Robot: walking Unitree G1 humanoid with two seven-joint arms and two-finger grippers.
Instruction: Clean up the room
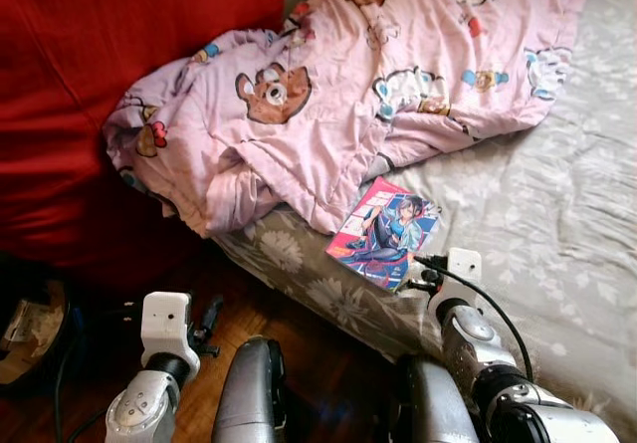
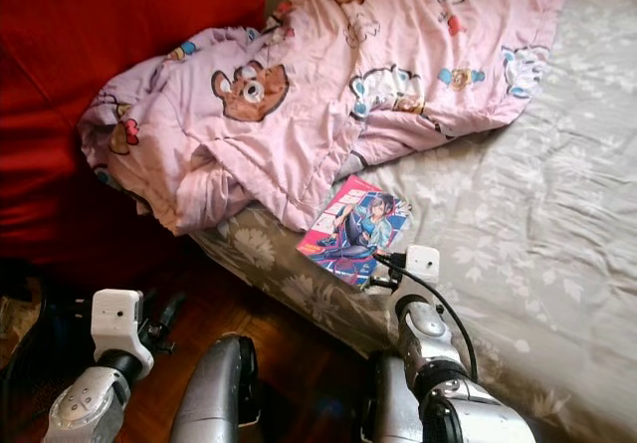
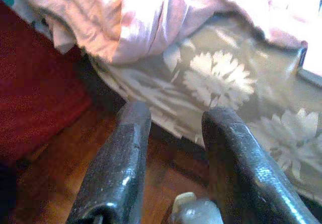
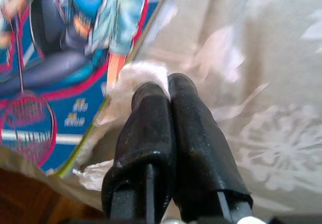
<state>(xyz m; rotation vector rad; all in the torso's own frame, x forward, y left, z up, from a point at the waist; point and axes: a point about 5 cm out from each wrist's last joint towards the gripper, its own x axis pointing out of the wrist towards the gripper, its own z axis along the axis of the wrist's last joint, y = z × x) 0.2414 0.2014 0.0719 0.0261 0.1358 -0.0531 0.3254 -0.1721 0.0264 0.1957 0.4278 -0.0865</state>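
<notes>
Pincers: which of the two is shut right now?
The right pincer, over the grey floral bedsheet beside the comic book, fingers pressed together on a white scrap. The left pincer is open above the wooden floor.

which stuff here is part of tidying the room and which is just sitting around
Part of the job:
- white crumpled scrap, pinched in the right end effector
- manga book
- pink bear-print blanket

Just there:
- grey floral bedsheet
- red cover
- wooden floor

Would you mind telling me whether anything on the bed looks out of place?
The pink blanket lies crumpled, one corner hanging off the bed's edge. A comic book lies loose near that edge, beside the right gripper, which pinches something white.
</notes>
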